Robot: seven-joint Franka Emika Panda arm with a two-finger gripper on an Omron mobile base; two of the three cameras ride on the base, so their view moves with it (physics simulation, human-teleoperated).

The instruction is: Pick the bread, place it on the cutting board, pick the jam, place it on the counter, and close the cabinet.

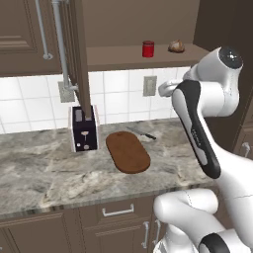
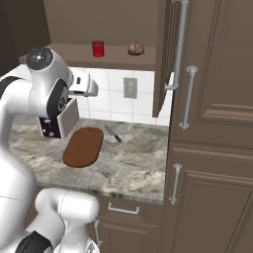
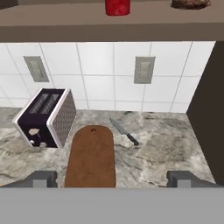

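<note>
**On the open shelf: jam and bread untouched, gripper wide and empty**

Up on the cabinet [image 1: 29, 34] shelf, at twelve o'clock above the counter [image 1: 44, 173], sat the jam [image 1: 147, 48] and, just beside it toward three o'clock, the bread [image 1: 176, 46]; apart, not touching. Seen the same from the right base view: jam [image 2: 98, 48] toward nine o'clock of the bread [image 2: 136, 48], cabinet door [image 2: 165, 59] swung open edge-on. Down on the counter [image 3: 166, 144], lay the cutting board [image 3: 91, 156] flat and bare, its narrow end toward the tiled wall [image 3: 105, 74]. At ten o'clock of the board stood a toaster [image 3: 46, 118], upright, near but not touching. At two o'clock of the board lay a knife [image 3: 124, 132], slanted, just beside the board's far end. On the wall, two grey outlets [image 3: 144, 69] set well apart. Held high over the near end of the board, the gripper [image 3: 113, 179] spread wide with its fingertips [image 3: 43, 178] far apart, nothing between them. Below the counter edge, drawers [image 1: 118, 211] with short handles.
</note>
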